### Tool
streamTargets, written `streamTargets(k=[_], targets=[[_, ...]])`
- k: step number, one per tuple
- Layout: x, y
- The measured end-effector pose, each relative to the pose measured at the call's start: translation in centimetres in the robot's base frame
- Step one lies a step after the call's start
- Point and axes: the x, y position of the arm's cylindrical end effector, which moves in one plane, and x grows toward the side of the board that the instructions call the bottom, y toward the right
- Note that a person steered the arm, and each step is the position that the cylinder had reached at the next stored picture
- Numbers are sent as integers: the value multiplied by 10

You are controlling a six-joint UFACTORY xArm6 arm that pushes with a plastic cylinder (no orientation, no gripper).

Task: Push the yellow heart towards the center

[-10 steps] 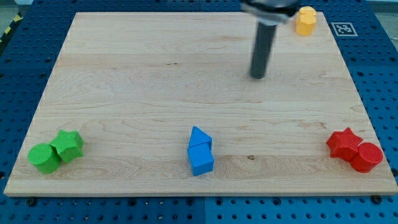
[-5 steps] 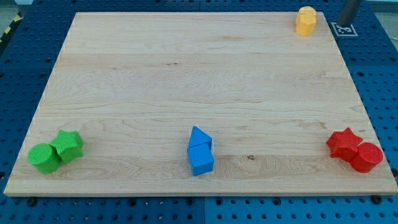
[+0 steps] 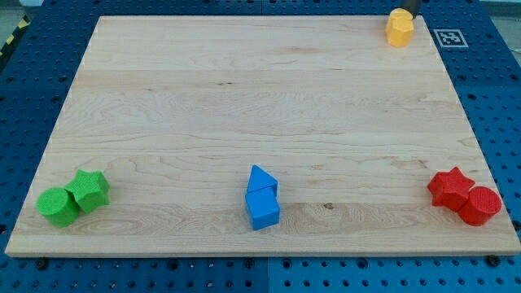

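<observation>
Sitting just behind the yellow heart (image 3: 400,27) at the view's top, my tip (image 3: 411,15), carrying no pincer, is needing a steady centred shove down-left toward board (image 3: 244,106) centre.

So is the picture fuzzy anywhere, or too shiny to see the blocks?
In the camera view the wooden board is evenly lit with no glare, and every block looks sharp; the blue blocks cast only small soft shadows. The one hard spot is the view's top edge, where my tip is mostly cropped, just behind the yellow block.
</observation>
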Motion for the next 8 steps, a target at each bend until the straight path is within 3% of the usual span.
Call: streamTargets(k=[5,8], targets=[[28,2],[28,-89]])
